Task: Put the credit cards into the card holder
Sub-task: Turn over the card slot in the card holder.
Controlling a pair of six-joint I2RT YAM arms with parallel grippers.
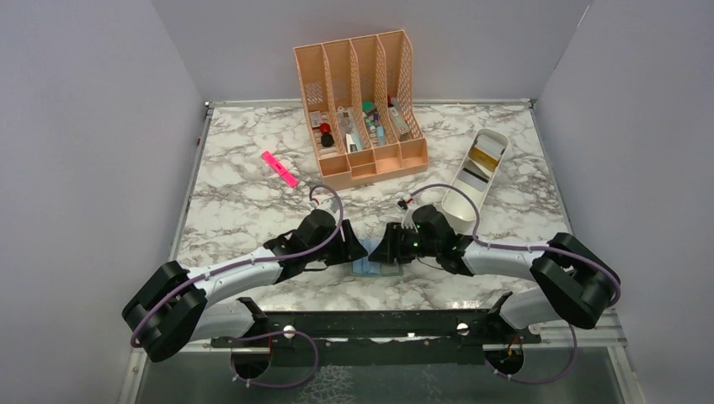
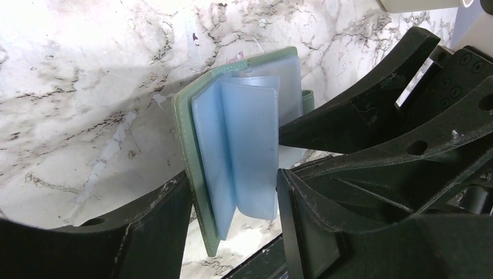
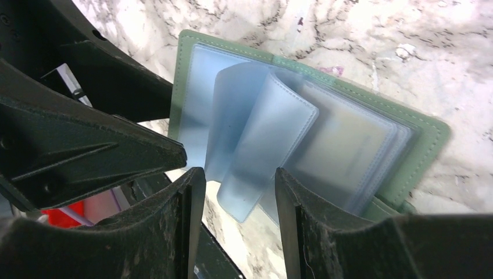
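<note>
Card holder (image 2: 244, 128) lay open, sleeves (image 3: 261, 139) seemingly light, floppy, slick; its stiffer cover (image 3: 424, 145) seemed the better hold. Left hand (image 2: 232, 180) and right hand (image 3: 239, 174) stood part-open, empty.

Peach organizer (image 1: 362, 105) at the back of the marble table (image 1: 244, 210), slots packed with small stuff. Pink highlighter (image 1: 279, 168) just left of it, lying diagonal. White oblong tray (image 1: 455, 206) to its right, angled, with gold and dark credit cards (image 1: 482, 160) inside. Straight in front of the organizer and well apart from it, the card holder (image 1: 376, 268) lies on the table. Left gripper (image 1: 354, 251) and right gripper (image 1: 386, 246) sit nose to nose over it. Jaws unreadable from above.
</note>
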